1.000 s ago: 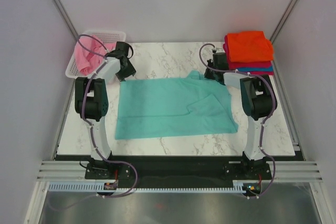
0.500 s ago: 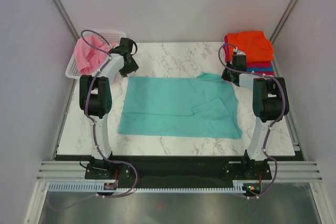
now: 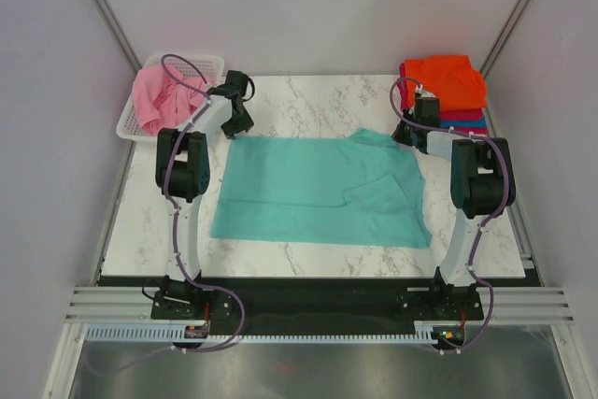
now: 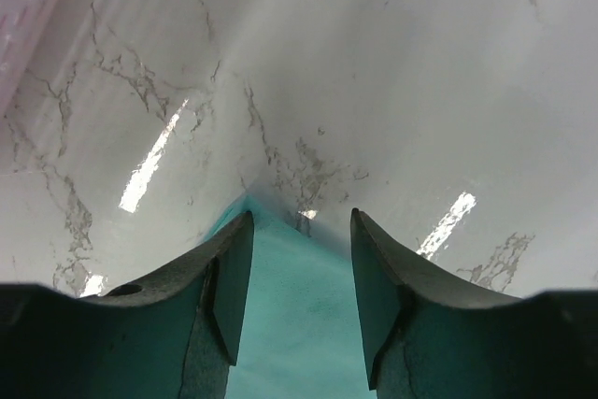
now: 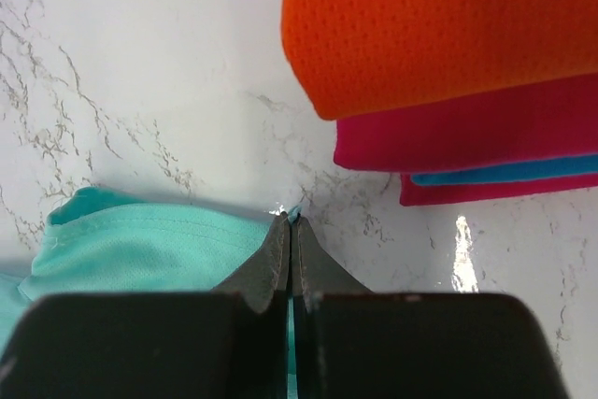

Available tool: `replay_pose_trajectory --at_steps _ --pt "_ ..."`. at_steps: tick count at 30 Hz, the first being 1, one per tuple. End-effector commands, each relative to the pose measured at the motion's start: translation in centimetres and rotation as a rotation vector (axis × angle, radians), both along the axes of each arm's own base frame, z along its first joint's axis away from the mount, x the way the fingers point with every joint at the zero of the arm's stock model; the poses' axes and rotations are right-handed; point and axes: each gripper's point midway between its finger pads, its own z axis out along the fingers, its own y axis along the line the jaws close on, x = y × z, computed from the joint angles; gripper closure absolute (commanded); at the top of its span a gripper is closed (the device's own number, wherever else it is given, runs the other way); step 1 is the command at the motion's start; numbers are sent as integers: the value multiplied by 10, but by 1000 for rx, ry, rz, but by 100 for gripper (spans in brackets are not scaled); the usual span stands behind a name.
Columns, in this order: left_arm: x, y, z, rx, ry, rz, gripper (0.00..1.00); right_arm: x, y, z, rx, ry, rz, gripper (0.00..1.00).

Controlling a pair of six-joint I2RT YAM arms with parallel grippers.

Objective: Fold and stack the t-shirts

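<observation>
One soft teal cloth t-shirt [image 3: 308, 193] is lying spread flat in the middle of a white marble-patterned table [image 3: 308, 100], with its collar lying at the far right. Two grippers are meeting it, one at each far corner. The left gripper [image 3: 239, 121] is hanging over the shirt's far left corner. In its wrist view its two dark fingers [image 4: 229, 287] are standing apart, released, and the teal corner is lying on the table between them. The right gripper [image 3: 408, 130] is sitting at the shirt's far right edge, just beside the collar, clenching a thin sliver of teal cloth. Just beyond it, in the table's far right corner, one stack of folded t-shirts [image 3: 447, 91] is resting. The right wrist view is showing four layers: one orange mesh-textured t-shirt [image 5: 439, 25] on top, one crimson t-shirt [image 5: 467, 133] under it, then one thin blue edge [image 5: 505, 172] and one more crimson edge [image 5: 486, 192] at the bottom. At the far left corner, one white slotted plastic basket [image 3: 201, 57] is holding one crumpled pink t-shirt [image 3: 154, 100].
</observation>
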Motion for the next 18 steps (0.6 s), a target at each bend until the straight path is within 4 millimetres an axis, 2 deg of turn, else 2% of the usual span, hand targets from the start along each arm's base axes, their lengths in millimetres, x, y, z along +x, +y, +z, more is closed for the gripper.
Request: replay_pose_trajectory --at_steps 1,3,6,11,13,14,17,18 --pt "3 5 -2 27 -4 50 48 10 5 22 36 -67 17 100" --pt "1 6 -5 39 4 55 48 9 3 21 40 -64 17 100" --pt "2 8 -10 44 12 56 55 9 3 22 50 -70 19 100" --pt "0 4 -20 26 30 51 85 8 4 24 68 -77 31 100" --pt "0 2 -20 20 32 45 95 10 8 33 81 -102 51 100" --pt "-1 1 -19 8 32 42 98 10 10 38 90 -116 64 100" --pt "-4 -3 -8 -11 26 31 98 13 21 64 123 -183 117 100" --pt "-5 -4 4 -17 10 28 98 15 22 78 125 -217 128 100"
